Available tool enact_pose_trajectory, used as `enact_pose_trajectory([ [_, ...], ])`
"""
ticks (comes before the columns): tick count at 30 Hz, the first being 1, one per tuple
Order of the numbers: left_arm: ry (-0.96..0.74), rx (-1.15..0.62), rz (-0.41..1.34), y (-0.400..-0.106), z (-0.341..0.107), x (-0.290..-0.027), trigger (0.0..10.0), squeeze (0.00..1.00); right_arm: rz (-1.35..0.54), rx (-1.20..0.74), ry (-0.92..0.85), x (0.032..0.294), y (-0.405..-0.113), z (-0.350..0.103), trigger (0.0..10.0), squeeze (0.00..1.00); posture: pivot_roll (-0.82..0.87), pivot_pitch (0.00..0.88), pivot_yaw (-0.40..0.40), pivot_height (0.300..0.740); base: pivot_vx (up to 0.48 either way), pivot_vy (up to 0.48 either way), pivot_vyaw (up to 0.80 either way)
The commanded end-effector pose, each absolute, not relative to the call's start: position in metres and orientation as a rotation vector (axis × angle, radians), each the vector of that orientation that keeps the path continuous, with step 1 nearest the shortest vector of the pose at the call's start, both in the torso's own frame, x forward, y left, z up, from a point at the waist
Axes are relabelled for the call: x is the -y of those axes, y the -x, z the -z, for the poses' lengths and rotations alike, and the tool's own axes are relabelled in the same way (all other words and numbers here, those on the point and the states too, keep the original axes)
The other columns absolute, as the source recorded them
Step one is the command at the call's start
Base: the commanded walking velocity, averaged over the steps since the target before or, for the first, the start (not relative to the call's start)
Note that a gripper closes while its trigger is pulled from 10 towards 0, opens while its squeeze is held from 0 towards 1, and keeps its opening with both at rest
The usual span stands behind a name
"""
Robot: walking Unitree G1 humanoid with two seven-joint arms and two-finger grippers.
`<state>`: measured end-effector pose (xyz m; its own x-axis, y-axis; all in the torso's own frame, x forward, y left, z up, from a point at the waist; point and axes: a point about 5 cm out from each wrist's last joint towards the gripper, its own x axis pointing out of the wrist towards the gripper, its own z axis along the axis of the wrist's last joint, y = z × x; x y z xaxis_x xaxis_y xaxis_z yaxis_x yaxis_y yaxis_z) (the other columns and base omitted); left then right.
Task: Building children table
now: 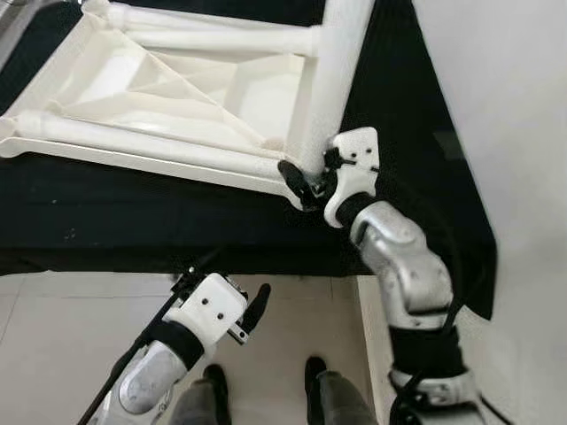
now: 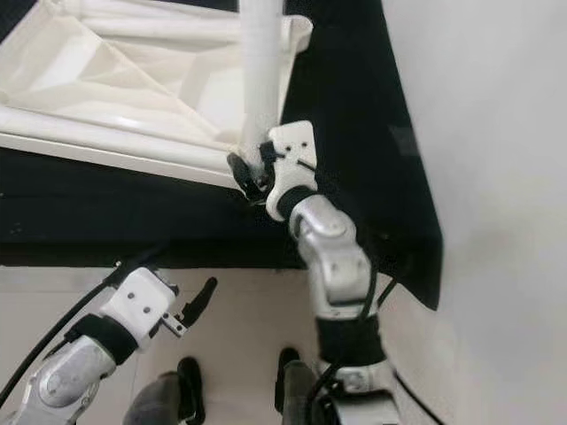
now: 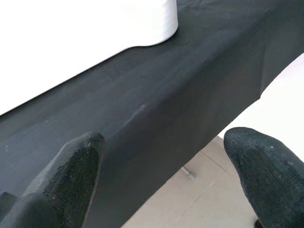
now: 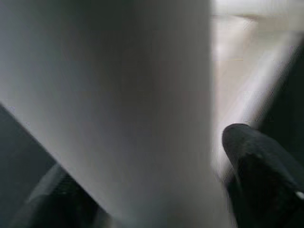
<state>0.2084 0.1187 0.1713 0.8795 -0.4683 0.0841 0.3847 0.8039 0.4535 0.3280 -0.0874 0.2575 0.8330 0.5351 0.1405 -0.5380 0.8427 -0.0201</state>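
A white plastic children's table top (image 1: 177,88) lies upside down on a black cloth (image 1: 133,221). A white table leg (image 1: 341,62) stands upright at its near right corner. My right gripper (image 1: 312,177) is at the foot of that leg. In the right wrist view the leg (image 4: 118,95) sits between the two black fingers (image 4: 261,166), which close on it. My left gripper (image 1: 252,310) hangs low over the floor in front of the cloth's edge, open, with nothing between its fingers (image 3: 76,166).
The black cloth drapes over the front edge and the right corner of the raised surface. A white wall (image 1: 514,88) stands close on the right. Pale floor tiles (image 1: 53,336) lie below, with my own feet (image 1: 310,372) on them.
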Motion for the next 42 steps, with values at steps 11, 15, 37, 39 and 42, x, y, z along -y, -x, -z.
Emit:
enact_pose_trajectory([
  [11,-0.449,0.176,0.469,-0.207,-0.165,-0.117,10.0,0.00,-1.167,0.247,0.200,0.098,-0.351,-0.300,10.0,0.00,0.01,0.370,-0.036,0.740,0.000,0.000,0.00],
  [15,-0.449,0.175,0.468,-0.207,-0.165,-0.117,10.0,0.00,-1.187,0.247,0.215,0.097,-0.362,-0.309,9.2,0.00,0.02,0.372,-0.034,0.740,0.000,0.000,0.00],
  [37,-0.440,0.174,0.466,-0.204,-0.164,-0.117,10.0,0.00,-1.007,0.132,0.230,0.106,-0.375,-0.281,0.0,0.00,0.01,0.366,-0.064,0.740,0.000,0.000,0.00],
  [39,-0.441,0.175,0.463,-0.204,-0.163,-0.117,10.0,0.00,-0.450,0.040,0.289,0.114,-0.369,-0.249,0.0,0.00,0.02,0.363,-0.057,0.740,0.000,0.000,0.00],
  [42,-0.443,0.176,0.460,-0.205,-0.163,-0.118,10.0,0.00,-0.277,-0.023,0.194,0.112,-0.343,-0.228,0.0,0.00,0.00,0.362,-0.046,0.740,0.000,0.000,0.00],
])
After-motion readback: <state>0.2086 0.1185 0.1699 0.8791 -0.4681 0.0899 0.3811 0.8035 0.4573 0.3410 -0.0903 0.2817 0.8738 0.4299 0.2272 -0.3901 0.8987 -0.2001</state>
